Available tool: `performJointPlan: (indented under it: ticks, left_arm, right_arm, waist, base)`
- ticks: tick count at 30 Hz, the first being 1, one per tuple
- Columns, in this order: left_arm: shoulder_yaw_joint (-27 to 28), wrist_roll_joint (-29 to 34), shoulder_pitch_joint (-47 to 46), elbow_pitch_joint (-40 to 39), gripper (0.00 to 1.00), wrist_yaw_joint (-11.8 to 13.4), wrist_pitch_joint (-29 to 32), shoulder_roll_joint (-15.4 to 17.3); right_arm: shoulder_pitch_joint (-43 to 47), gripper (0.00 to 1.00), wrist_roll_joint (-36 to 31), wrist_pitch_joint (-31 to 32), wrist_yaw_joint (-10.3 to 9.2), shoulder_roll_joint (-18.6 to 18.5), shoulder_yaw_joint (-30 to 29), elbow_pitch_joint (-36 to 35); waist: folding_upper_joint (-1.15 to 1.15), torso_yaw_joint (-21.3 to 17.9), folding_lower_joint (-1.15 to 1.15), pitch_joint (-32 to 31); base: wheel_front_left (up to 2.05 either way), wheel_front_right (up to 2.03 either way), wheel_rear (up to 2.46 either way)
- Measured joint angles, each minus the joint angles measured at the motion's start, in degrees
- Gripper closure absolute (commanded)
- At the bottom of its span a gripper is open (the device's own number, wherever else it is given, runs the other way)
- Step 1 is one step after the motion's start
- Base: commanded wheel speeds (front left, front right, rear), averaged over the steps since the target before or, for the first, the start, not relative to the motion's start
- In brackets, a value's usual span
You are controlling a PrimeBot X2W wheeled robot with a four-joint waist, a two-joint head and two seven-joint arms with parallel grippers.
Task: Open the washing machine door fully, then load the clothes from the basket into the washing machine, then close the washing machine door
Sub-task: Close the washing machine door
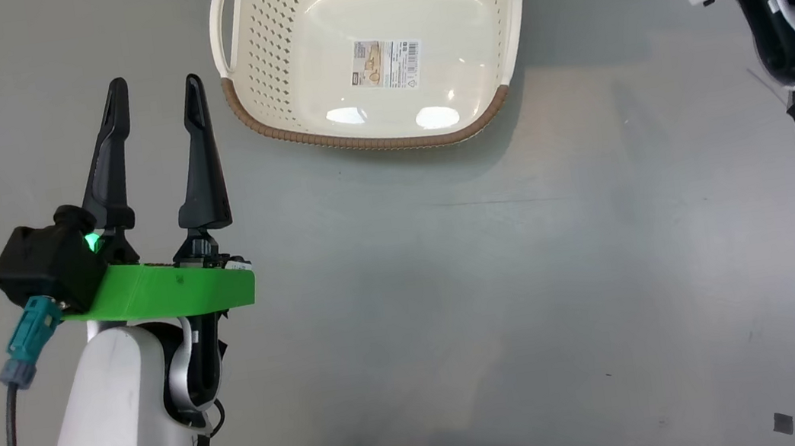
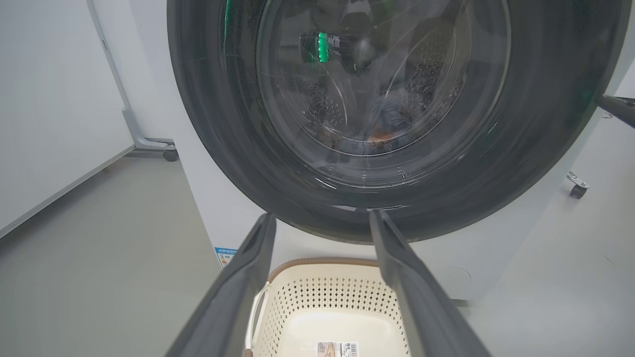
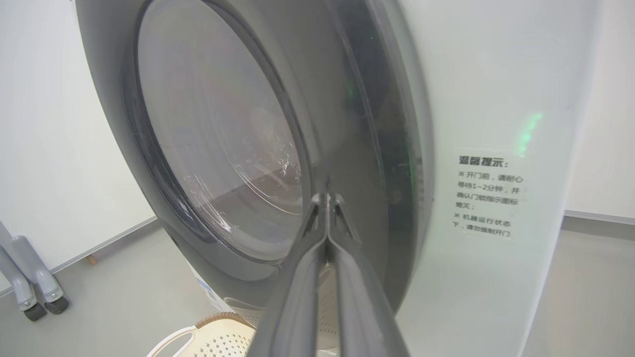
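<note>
Washing machine door [image 3: 223,148] sits shut or very nearly shut against the white front of the washing machine [image 3: 496,99]; the frame is blurred, so I can't tell if it is latched. Basket [image 1: 266,41] is on the floor just in front of the machine, empty, sticker showing on its bottom. Clothes [image 2: 384,121] show through the door glass as a blue and orange heap low in the drum, so loading looks done. Step in hand, as I judge it: closing the door, the last one. Right gripper [image 3: 325,196] has its fingers pressed together, holding nothing, tips up at the door's black rim right beside the edge of the glass; contact unclear. Left gripper [image 1: 155,82] is spread wide and empty, hovering over the floor near the basket and aimed at the door. Next move probably calls for a firm push on the rim until the latch catches, then backing the right arm off.
</note>
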Motion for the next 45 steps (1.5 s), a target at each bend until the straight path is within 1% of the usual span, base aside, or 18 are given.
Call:
performJointPlan:
  ticks: [4, 6, 12, 19, 24, 26, 28, 29, 30, 38, 43, 45]
  left_arm:
    - [0.7, 1.7, 0.6, 0.2, 0.0, 0.0, -0.1, 0.0]
    - [1.1, 2.1, 1.3, 0.4, 0.0, 0.0, -0.1, 0.0]
    - [2.2, 2.5, 3.2, 1.0, 0.0, 0.0, -0.1, 0.0]
    - [3.4, 3.1, 5.2, 1.7, 0.0, 0.0, -0.1, 1.1]
    - [4.5, 3.4, 6.6, 2.0, 0.0, 0.0, -0.1, 1.6]
    - [5.1, 3.4, 7.3, 2.2, 0.0, 0.0, -0.1, 1.7]
    - [5.4, 3.6, 8.1, 2.6, 0.0, 0.0, -0.1, 1.9]
    - [5.7, 3.9, 8.5, 2.9, 0.0, 0.0, -0.1, 1.9]
    - [6.0, 4.1, 9.0, 3.1, 0.0, 0.0, -0.1, 1.9]
    - [8.6, 5.0, 13.4, 3.8, 0.0, 0.0, -0.1, 3.2]
    - [10.2, 5.4, 15.3, 3.8, 0.0, 0.0, -0.1, 3.2]
    - [11.3, 5.4, 15.9, 3.8, 0.0, 0.0, -0.1, 3.2]
  right_arm:
    - [2.6, 1.0, 0.5, -0.1, 0.1, 0.2, 0.1, 0.2]
    - [4.0, 1.0, 1.0, -0.1, 0.43, 0.6, 0.1, 0.3]
    - [8.0, 1.0, 1.4, -0.1, 0.44, 1.6, 0.4, 1.0]
    - [11.8, 1.0, 1.5, -0.1, 0.49, 2.8, 0.0, -0.1]
    - [15.4, 1.0, 2.0, -0.1, 0.49, 3.6, -1.5, -0.9]
    - [16.8, 0.87, 2.0, -0.1, 0.49, 3.8, -1.8, -1.0]
    - [18.3, 0.52, 2.0, -0.1, 0.49, 4.2, -1.9, -1.0]
    - [19.2, 0.19, 2.0, -0.1, 0.49, 4.6, -2.2, -1.0]
    - [20.1, 0.0, 2.0, -0.1, 0.49, 4.9, -2.4, -1.1]
    - [25.9, 0.0, 1.7, -0.1, 0.48, 5.7, -3.7, -2.3]
    - [30.1, 0.0, 1.3, -0.1, 0.32, 5.9, -6.4, -4.2]
    - [32.2, 0.0, 1.2, -0.1, -0.23, 5.8, -7.1, -4.6]
  waist:
    - [0.0, -1.0, 0.0, -2.0]
    - [0.0, -1.6, 0.0, -3.1]
    - [0.0, -3.3, 0.0, -5.6]
    - [0.0, -5.7, 0.0, -9.0]
    - [0.0, -7.3, -0.01, -11.6]
    - [0.0, -7.9, 0.0, -12.7]
    - [0.0, -8.5, -0.01, -13.7]
    - [0.0, -8.8, -0.01, -14.3]
    - [0.0, -9.1, -0.01, -14.9]
    - [0.0, -12.0, -0.01, -19.3]
    - [0.0, -13.9, -0.01, -21.9]
    - [0.0, -14.6, -0.01, -22.9]
  base:
    - [0.0, 0.0, 0.0]
    - [0.0, 0.0, 0.0]
    - [0.0, 0.0, 0.0]
    - [0.0, 0.0, 0.0]
    - [0.0, 0.0, 0.0]
    - [0.0, 0.0, 0.0]
    - [0.0, 0.0, 0.0]
    - [0.0, 0.0, 0.0]
    - [0.0, 0.0, 0.0]
    - [0.0, 0.0, 0.0]
    - [0.0, 0.0, 0.0]
    - [0.0, 0.0, 0.0]
